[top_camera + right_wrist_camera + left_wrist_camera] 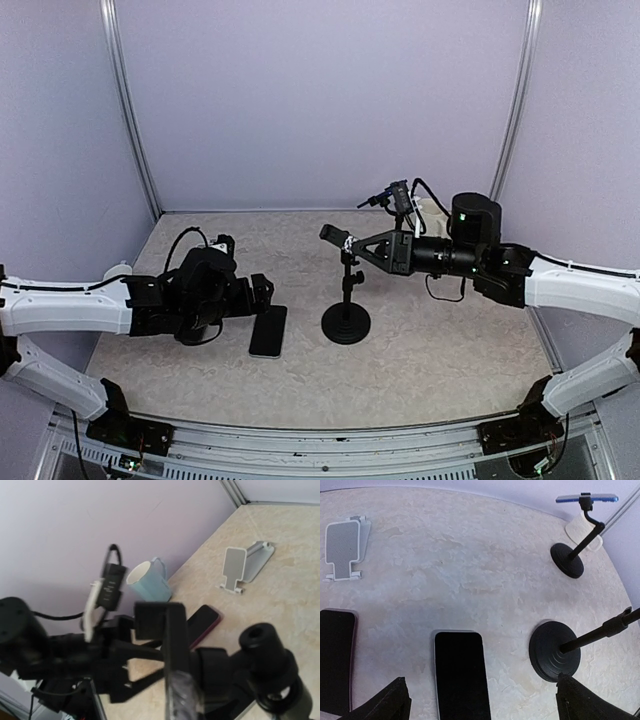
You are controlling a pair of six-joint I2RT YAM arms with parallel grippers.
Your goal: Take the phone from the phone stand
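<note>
The phone [268, 331], a black slab, lies flat on the table just left of the phone stand's round base [346, 323]. In the left wrist view the phone [460, 675] appears between my left gripper's wide-apart fingers [386, 703], touching neither. My left gripper [262, 295] is open, high above the phone's far end. The black phone stand [554, 651] rises on a thin pole to a bare clamp head [338, 238]. My right gripper [353, 244] is shut on that clamp head [172, 630].
A second black stand [397, 197] at the back holds a blue phone [586, 498]. A white folding stand [343, 549] lies at the far left. A dark red-edged phone [202, 625] lies by the left arm, with a light blue mug [148, 582] behind it.
</note>
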